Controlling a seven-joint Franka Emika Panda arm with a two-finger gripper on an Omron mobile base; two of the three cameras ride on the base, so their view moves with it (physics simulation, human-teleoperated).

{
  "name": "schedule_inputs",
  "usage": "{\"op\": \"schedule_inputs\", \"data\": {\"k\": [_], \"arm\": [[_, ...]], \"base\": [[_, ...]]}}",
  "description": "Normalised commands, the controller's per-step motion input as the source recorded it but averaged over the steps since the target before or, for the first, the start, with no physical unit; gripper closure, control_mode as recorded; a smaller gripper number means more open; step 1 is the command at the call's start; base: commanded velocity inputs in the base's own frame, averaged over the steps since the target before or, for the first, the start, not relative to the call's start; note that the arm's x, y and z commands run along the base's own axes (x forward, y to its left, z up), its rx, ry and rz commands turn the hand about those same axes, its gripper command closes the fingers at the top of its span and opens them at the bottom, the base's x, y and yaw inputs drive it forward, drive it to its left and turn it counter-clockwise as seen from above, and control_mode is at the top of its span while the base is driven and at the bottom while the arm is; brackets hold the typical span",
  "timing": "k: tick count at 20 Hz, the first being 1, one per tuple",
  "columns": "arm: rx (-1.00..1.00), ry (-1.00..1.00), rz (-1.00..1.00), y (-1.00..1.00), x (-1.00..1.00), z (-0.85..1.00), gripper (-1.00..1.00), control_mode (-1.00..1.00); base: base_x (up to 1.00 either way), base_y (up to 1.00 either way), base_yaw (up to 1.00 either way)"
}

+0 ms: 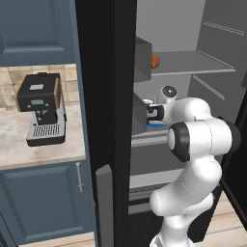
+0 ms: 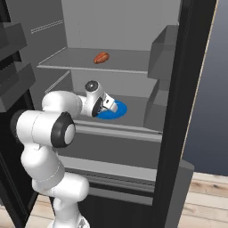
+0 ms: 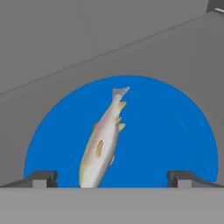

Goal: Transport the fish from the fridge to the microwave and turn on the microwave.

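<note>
A coffee machine is seen on the counter at the left. Beside it, the fridge is opened, and an orange-red item lies on its upper shelf. Below, the gripper is held with jaws spread wide above the blue plate, where the fish is lying.
</note>
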Motion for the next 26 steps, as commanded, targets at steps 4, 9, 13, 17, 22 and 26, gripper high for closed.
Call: {"op": "schedule_inputs", "data": {"k": [4, 9, 13, 17, 22, 26], "arm": [[0.0, 0.0, 0.0, 0.0, 0.15, -0.08, -1.0, -1.0], [0.0, 0.0, 0.0, 0.0, 0.15, -0.09, -1.0, -1.0], [0.0, 0.0, 0.0, 0.0, 0.11, -0.1, -1.0, -1.0], [0.0, 0.0, 0.0, 0.0, 0.12, -0.11, -1.0, -1.0], [0.0, 0.0, 0.0, 0.0, 0.11, -0.11, -1.0, -1.0], [0.0, 0.0, 0.0, 0.0, 0.11, -0.09, -1.0, -1.0]], "base": [[0.0, 0.0, 0.0], [0.0, 0.0, 0.0], [0.0, 0.0, 0.0], [0.0, 0.0, 0.0], [0.0, 0.0, 0.0], [0.0, 0.0, 0.0]]}}
